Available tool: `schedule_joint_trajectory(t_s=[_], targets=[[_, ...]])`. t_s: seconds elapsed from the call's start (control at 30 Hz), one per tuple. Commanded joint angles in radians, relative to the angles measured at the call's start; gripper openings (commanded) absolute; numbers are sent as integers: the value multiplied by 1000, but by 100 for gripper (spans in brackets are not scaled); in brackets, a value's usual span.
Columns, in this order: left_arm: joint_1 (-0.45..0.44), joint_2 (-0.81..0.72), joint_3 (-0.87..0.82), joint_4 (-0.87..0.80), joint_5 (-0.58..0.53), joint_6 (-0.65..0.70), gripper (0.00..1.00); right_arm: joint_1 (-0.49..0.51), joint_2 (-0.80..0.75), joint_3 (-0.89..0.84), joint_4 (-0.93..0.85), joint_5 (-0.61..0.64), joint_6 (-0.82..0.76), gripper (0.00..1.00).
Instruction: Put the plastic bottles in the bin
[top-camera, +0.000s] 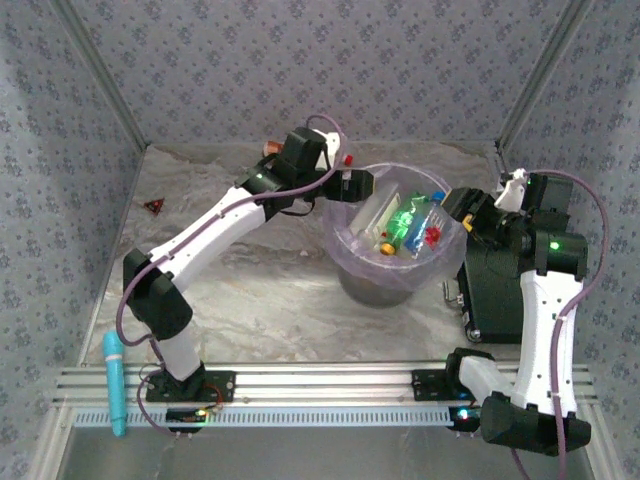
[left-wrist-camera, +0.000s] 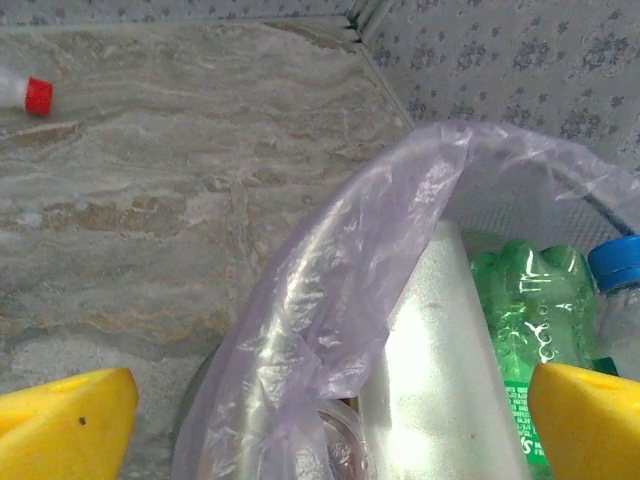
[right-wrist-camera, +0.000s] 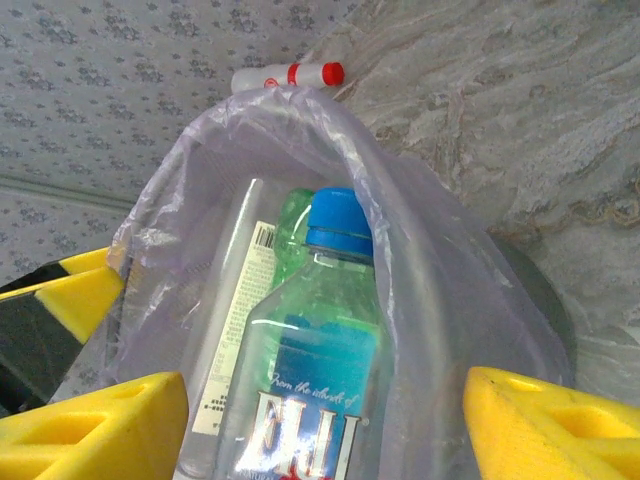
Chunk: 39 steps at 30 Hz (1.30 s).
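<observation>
Marble table (top-camera: 262, 292), left pincer (top-camera: 358, 186) wide open at bin (top-camera: 336, 240)

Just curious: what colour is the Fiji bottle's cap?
Blue. The cap on the Fiji bottle shows best in the right wrist view.

One bin (top-camera: 340, 255), four bottles (right-wrist-camera: 320, 330) (at least)

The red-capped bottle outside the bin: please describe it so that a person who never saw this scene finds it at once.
Find the bin, the big lavender-bagged bucket on the marble table. Beyond its rim, by the patterned wall, a small bottle lies on its side. Unlike the bottles inside, it rests on bare table: whitish, red cap.
</observation>
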Motion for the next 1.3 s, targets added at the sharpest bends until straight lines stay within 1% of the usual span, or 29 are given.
schedule_joint_trajectory(t_s=[0.0, 0.1, 0.2, 0.3, 0.37, 0.4, 0.47, 0.57, 0.7, 0.83, 0.97, 1.07, 1.27], targets=[[27, -65, 46, 25, -22, 29, 100, -8, -9, -3, 22, 6, -8, 75], [68, -86, 74, 16, -34, 21, 100, -7, -8, -4, 25, 5, -15, 75], [166, -87, 72, 24, 1, -36, 100, -8, -10, -8, 25, -2, -18, 75], [293, -71, -2, 112, 44, -137, 100, -8, -11, -12, 15, -20, -25, 74], [377, -37, -51, 182, 54, -207, 100, -8, -14, -23, 7, -22, -30, 72], [409, -20, -73, 215, 55, -238, 100, -9, -17, -29, 3, -19, -32, 70], [471, 36, -108, 290, 60, -316, 95, -10, -18, -38, -11, -5, -40, 68], [530, 144, -112, 383, 103, -406, 93, -8, -22, -52, -18, 10, -49, 65], [566, 331, -34, 464, 153, -518, 94, -8, -22, -54, -26, 25, -52, 63], [573, 533, 125, 490, 167, -588, 94, -8, -31, -64, -26, 27, -49, 63], [571, 698, 289, 510, 171, -653, 95, -7, -38, -77, -32, 33, -50, 62], [567, 782, 397, 469, 170, -671, 95, -6, -41, -81, -38, 47, -53, 62], [553, 867, 515, 396, 137, -700, 95, -8, -38, -96, -20, 52, -47, 62]])
